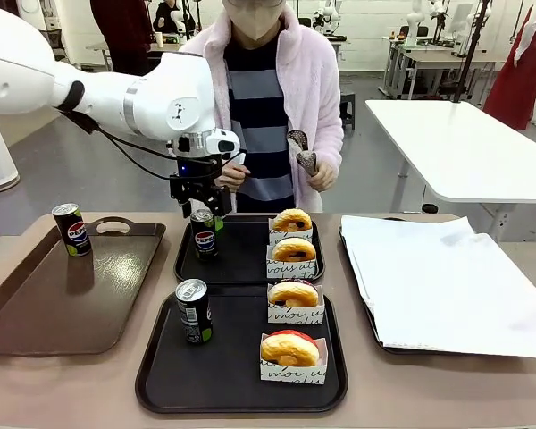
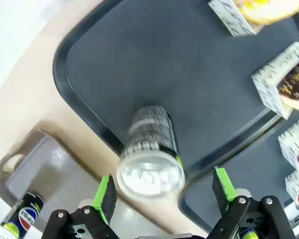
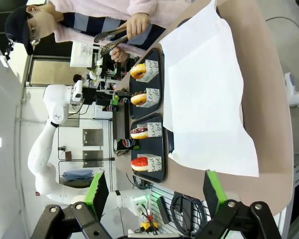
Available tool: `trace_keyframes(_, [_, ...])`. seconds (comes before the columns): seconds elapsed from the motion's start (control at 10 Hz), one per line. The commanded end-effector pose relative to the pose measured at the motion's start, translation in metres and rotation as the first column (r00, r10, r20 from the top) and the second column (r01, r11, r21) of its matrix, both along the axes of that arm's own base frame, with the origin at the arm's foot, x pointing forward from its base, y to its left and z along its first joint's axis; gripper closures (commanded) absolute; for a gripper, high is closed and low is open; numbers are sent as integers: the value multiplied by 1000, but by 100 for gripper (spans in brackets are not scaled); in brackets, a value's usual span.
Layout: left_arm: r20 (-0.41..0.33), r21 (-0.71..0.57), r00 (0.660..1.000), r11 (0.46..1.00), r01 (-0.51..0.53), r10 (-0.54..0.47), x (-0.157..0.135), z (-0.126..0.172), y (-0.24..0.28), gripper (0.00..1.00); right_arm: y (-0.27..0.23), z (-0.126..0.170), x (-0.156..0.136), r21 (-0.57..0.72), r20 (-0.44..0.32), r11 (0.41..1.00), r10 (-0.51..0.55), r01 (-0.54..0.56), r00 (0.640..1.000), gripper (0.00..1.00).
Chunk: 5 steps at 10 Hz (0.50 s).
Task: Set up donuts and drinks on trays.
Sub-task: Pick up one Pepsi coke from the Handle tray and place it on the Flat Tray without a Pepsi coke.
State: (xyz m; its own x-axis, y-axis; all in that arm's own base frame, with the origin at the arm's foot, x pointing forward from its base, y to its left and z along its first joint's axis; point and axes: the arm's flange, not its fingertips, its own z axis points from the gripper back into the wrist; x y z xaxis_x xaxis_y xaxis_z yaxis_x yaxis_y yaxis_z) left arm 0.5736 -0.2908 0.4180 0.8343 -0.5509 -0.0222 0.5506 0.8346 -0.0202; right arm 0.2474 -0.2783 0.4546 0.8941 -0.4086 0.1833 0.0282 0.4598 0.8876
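Observation:
Two black trays lie one behind the other, the far tray (image 1: 250, 257) and the near tray (image 1: 237, 366). On the far one stand a Pepsi can (image 1: 204, 234) and two donuts (image 1: 292, 221) (image 1: 294, 250) in white paper holders. My left gripper (image 1: 202, 206) hovers just above that can, open. In the left wrist view the can (image 2: 149, 149) stands upright on the tray (image 2: 139, 59), and the gripper (image 2: 164, 191) has its green pads (image 2: 105, 198) wide of the can's silver top. The near tray carries another can (image 1: 193, 311) and two donuts (image 1: 294, 294) (image 1: 290, 349). My right gripper (image 3: 156, 193) is open and holds nothing.
A glossy brown tray (image 1: 98, 295) with handles lies at the left with one can (image 1: 71, 229) on it. A tray lined with white paper (image 1: 438, 286) lies at the right. The person (image 1: 263, 98) stands at the far side holding tongs (image 1: 302, 152) above the far tray.

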Motion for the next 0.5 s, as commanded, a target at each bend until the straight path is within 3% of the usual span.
trace_keyframes(0.0, [-49, -27, 999, 1000, 2, -4, -47, 43, 37, 0, -1, 0, 2, 12, 29, 1000, 1, -2, 1000, 0])
trace_keyframes(0.1, [-60, -33, 998, 999, -19, 17, -69, 52, 58, 0, -1, 0, 2, 12, 29, 1000, 1, -2, 1000, 0])
trace_keyframes(0.3, [-81, -45, 996, 998, -53, 49, -86, 56, 97, 0, -1, 0, 2, 12, 29, 1000, 1, -2, 1000, 0])
trace_keyframes(0.4, [-54, -100, 997, 993, -66, 60, -101, 51, 114, 0, -1, 0, 2, 12, 29, 1000, 1, -2, 1000, 0])
